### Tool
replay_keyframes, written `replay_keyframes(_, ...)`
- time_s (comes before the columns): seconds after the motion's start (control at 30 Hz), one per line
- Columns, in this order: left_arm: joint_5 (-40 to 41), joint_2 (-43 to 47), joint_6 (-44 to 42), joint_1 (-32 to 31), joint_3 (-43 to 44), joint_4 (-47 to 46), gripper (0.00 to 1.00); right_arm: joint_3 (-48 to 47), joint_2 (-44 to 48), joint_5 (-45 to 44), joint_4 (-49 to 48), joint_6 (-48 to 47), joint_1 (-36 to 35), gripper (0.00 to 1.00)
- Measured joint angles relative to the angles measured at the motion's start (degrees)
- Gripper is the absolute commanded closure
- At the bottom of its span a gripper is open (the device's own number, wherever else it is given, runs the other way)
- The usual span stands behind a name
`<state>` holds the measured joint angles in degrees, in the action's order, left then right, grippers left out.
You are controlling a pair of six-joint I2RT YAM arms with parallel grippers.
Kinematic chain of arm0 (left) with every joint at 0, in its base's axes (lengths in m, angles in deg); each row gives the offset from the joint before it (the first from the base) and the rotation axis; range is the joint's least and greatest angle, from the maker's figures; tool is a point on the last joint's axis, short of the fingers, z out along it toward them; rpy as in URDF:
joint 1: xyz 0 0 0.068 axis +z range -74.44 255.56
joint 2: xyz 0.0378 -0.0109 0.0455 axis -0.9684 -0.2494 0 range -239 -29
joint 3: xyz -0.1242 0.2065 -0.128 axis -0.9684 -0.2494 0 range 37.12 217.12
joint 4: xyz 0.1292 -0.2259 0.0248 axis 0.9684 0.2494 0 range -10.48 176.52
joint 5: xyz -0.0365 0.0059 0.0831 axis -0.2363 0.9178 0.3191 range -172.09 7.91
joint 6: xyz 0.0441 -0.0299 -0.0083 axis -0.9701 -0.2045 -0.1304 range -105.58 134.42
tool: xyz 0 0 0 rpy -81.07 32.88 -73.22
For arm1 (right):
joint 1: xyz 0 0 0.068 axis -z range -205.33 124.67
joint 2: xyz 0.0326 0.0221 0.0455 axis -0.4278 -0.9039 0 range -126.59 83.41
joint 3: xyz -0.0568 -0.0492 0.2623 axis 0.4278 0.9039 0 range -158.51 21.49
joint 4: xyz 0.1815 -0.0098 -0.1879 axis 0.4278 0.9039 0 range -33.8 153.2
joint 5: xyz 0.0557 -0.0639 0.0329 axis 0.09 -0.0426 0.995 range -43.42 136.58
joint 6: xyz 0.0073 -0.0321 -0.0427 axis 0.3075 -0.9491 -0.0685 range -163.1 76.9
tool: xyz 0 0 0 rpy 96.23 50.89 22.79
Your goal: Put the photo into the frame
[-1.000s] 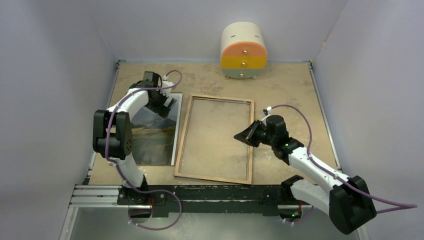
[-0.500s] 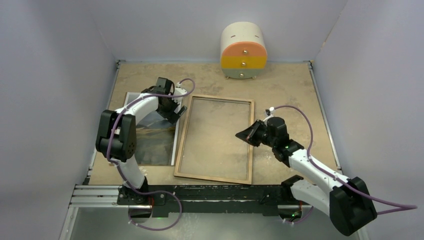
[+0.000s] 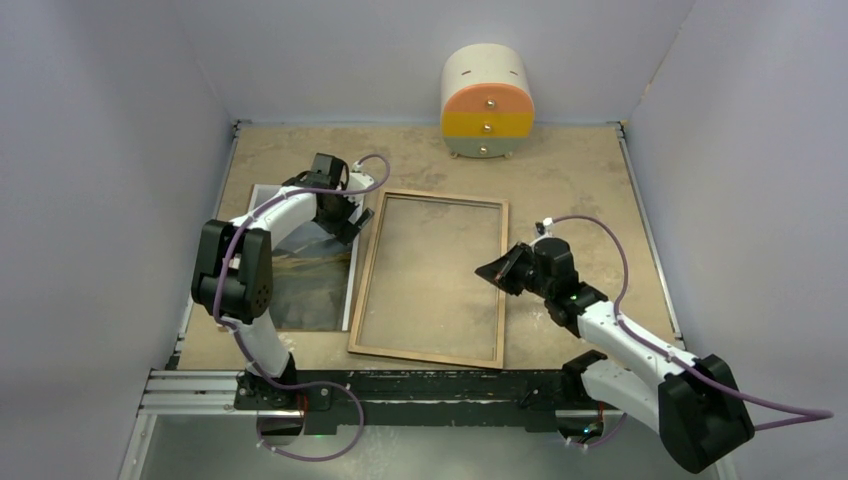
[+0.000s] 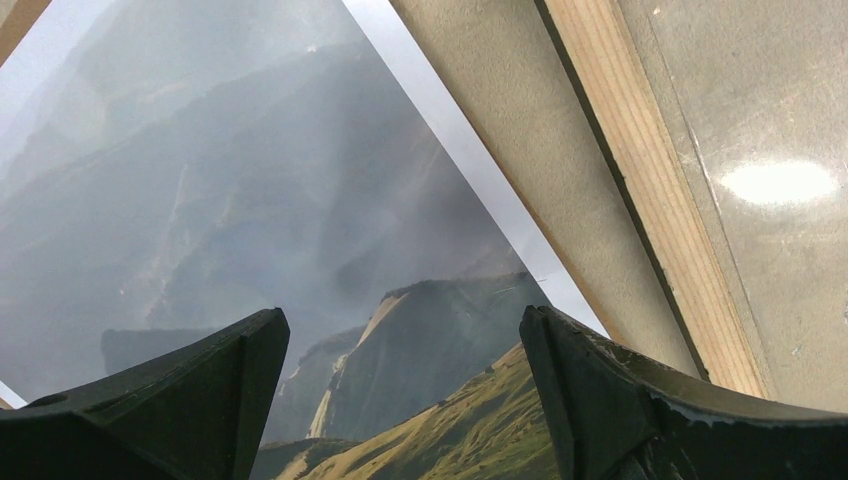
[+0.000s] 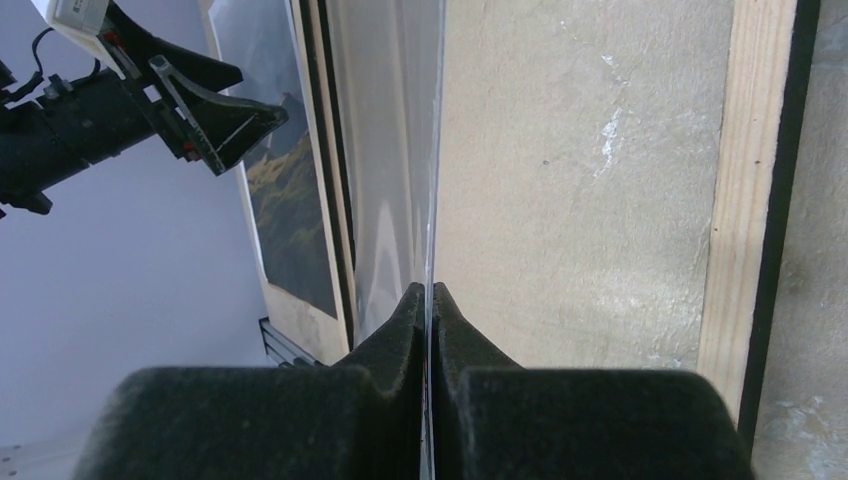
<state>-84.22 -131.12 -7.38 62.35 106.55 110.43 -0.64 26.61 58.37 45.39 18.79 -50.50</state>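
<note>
The photo (image 3: 305, 285), a dark mountain landscape with a white border, lies face up on the table's left side. In the left wrist view the photo (image 4: 300, 200) fills the space under my open left gripper (image 4: 400, 320), which hovers over its far right part (image 3: 345, 222) with nothing between the fingers. The frame (image 3: 365, 270) lies next to the photo, wood side up, and its wooden rail (image 4: 650, 200) passes on the right. My right gripper (image 3: 492, 270) sits at the frame's right rail (image 5: 755, 200). It (image 5: 430, 292) is shut on the edge of a thin clear pane (image 5: 385, 150).
A round cream cabinet (image 3: 487, 100) with orange, yellow and green drawers stands at the back wall. Grey walls close the table on three sides. A black and metal mounting rail (image 3: 400, 390) runs along the near edge.
My left gripper swung right across the photo toward the frame's left rail, then held still. My right gripper stayed nearly in place, still shut on the pane.
</note>
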Motion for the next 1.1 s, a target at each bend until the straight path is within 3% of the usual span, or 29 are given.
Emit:
replay_keyframes(0.7,-0.76,-1.86,0.48,-1.51,-1.42,-1.20,0.07,3.13,1.79,8.28,-18.36,-1.25,0.09,1.00)
replay_keyframes(1.1,-0.74,-2.12,1.51,-1.51,-1.40,-1.29,0.08,3.19,0.90,11.67,-21.86,-2.14,0.11,1.00)
